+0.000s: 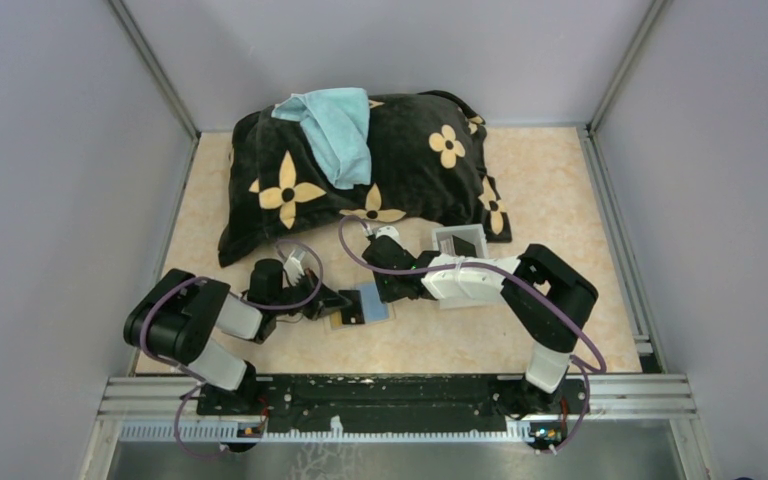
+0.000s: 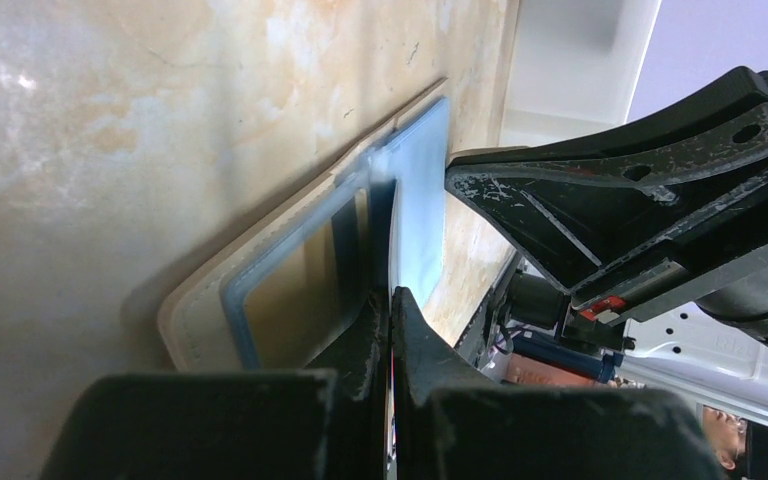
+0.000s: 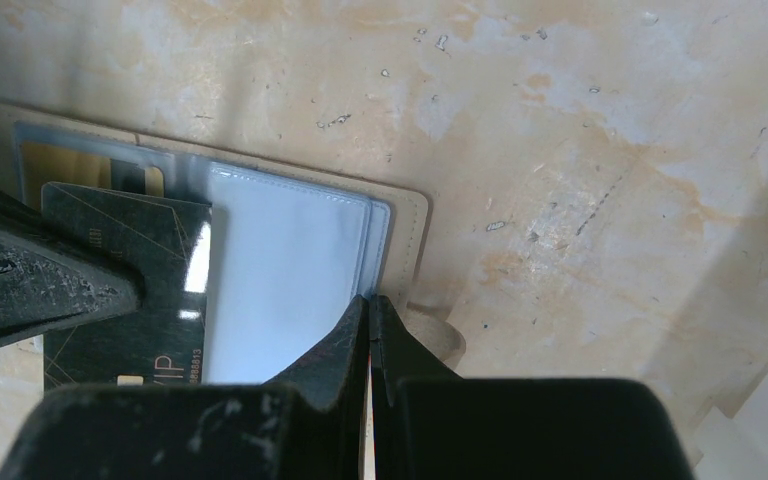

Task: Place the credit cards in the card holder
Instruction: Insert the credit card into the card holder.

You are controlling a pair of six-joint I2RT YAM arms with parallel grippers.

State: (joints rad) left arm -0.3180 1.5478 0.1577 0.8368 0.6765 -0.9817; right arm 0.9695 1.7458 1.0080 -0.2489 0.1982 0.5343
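On the table (image 1: pixel 560 200) between my arms, the card holder (image 1: pixel 365 308) lies open; right gripper (image 3: pixel 370 305), fingers together, touches the edge of its blue flap (image 3: pixel 290 270); left gripper (image 2: pixel 391 300) seemingly pinches a dark card (image 3: pixel 125 270) over it.

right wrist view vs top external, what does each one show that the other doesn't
Only the right wrist view: VIP lettering on the dark card, and the snap tab. Only the top external view: the flowered pillow and the teal towel on it. Both: the open card holder on the table, with the left gripper and right gripper closed at it.
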